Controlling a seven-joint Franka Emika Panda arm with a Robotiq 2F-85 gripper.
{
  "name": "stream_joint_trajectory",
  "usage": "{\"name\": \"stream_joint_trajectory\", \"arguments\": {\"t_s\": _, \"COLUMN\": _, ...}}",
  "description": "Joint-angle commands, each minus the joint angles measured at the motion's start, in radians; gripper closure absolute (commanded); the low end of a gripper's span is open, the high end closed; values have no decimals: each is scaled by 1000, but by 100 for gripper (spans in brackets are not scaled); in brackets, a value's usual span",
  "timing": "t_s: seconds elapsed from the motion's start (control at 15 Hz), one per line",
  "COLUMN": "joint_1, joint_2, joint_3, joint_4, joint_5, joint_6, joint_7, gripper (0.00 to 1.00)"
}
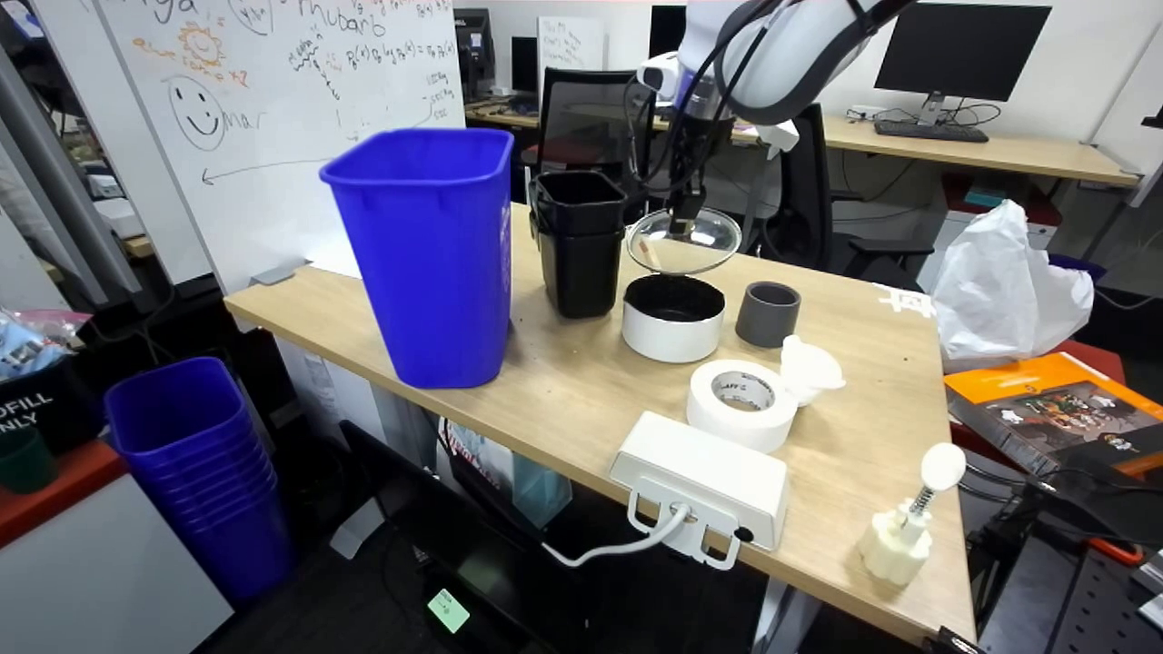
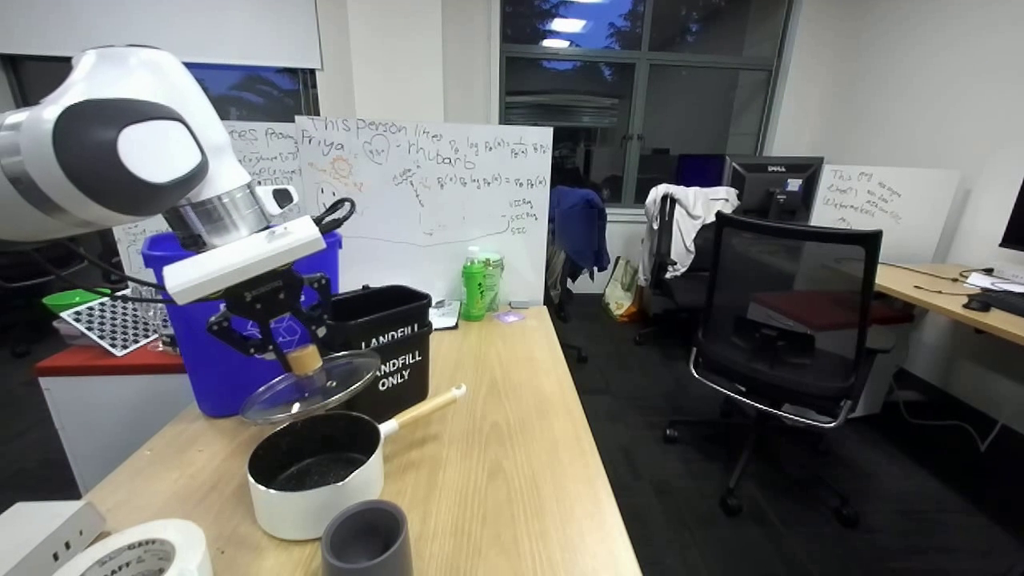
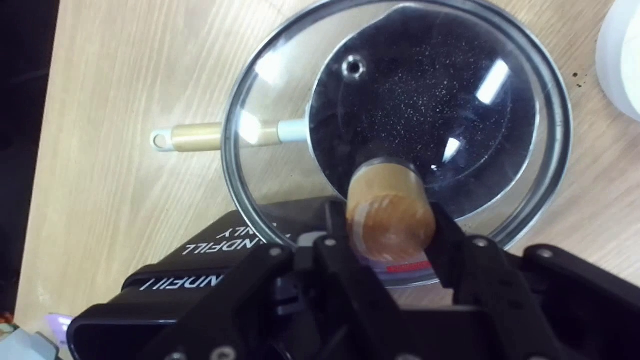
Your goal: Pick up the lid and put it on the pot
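The black jointed gripper [image 2: 302, 358] pinches a stubby, cylindrical brown knob [image 3: 390, 192] that looks like wood, its fingers [image 3: 445, 242] pressed in on opposite sides. The knob tops the round, clear glass lid [image 2: 324, 390], edged by a smooth grey metallic rim [image 3: 556, 115] and pierced by a small metal-ringed vent [image 3: 354, 67]. In an exterior view the lid hangs tilted above the low, round white pot [image 2: 312, 508], off centre from its mouth; whether the two rims touch, I cannot tell. The pot's dark inside is finely speckled, and its slim wood-toned handle [image 3: 197, 138] ends in a white, holed tip. The pot stands on the pale, straight-grained wooden table [image 2: 512, 448]. Just beside it is a smooth dark-grey cylindrical cup [image 2: 368, 552]; near it are nested, tapered black plastic bins [image 2: 392, 372] and a thick, ring-shaped roll of white tape [image 1: 740, 427].
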Motion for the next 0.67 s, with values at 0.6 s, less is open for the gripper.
{"name": "stream_joint_trajectory", "arguments": {"t_s": 0.6, "joint_1": -18, "joint_2": -51, "joint_3": 7, "joint_4": -134, "joint_5": 6, "joint_6": 40, "joint_7": 175, "gripper": 83}}
